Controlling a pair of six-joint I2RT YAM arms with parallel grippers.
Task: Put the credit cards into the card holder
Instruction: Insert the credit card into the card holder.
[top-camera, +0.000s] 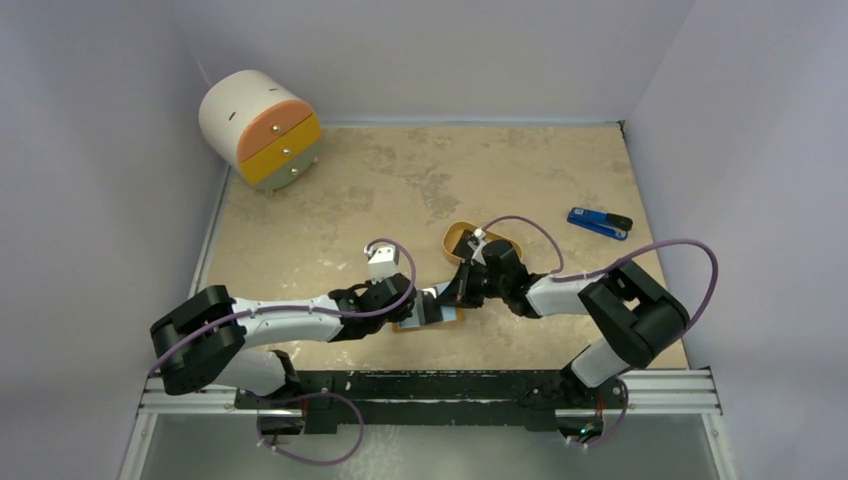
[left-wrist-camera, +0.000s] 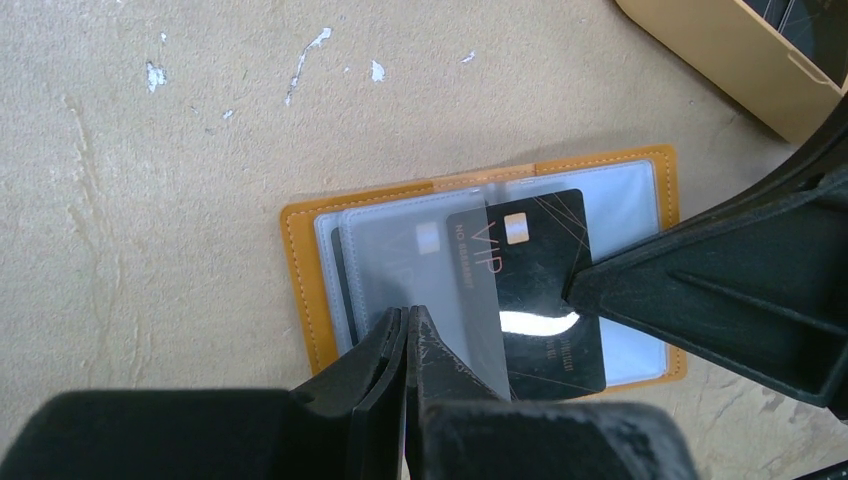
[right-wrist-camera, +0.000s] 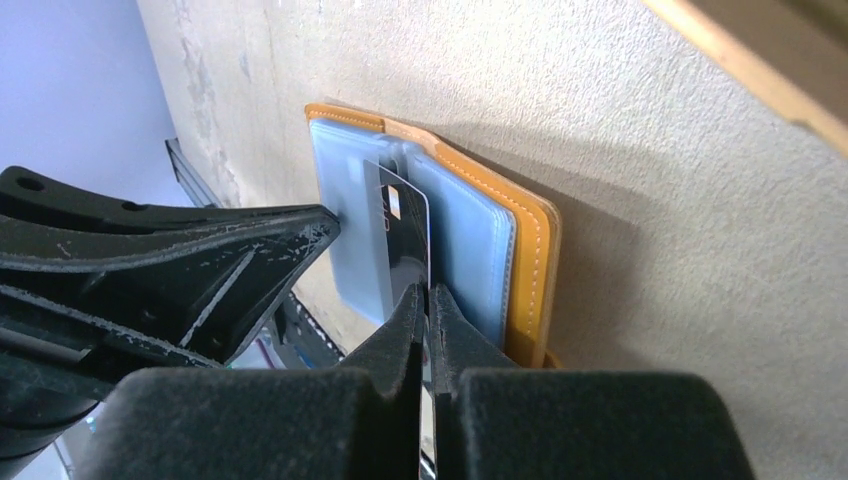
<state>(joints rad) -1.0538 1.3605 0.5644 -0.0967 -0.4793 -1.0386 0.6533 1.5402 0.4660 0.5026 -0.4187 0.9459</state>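
The card holder (left-wrist-camera: 300, 290) lies open on the table, orange rim up, with pale clear sleeves inside. My left gripper (left-wrist-camera: 409, 312) is shut on the near edge of a clear sleeve, which stands lifted. A black credit card (left-wrist-camera: 545, 270) with "VIP" on it lies partly under that sleeve. In the right wrist view my right gripper (right-wrist-camera: 428, 290) is shut on this credit card (right-wrist-camera: 405, 225), seen edge on, over the card holder (right-wrist-camera: 530, 250). A dark edge shows under the left sleeves (left-wrist-camera: 340, 280). From above, both grippers meet over the card holder (top-camera: 445, 320).
An orange oval tray (top-camera: 480, 240) sits just behind the right gripper, with its wall (left-wrist-camera: 720, 50) close to the holder. A blue-and-black gadget (top-camera: 598, 222) lies at the right. A round drawer cabinet (top-camera: 260, 128) stands at the back left.
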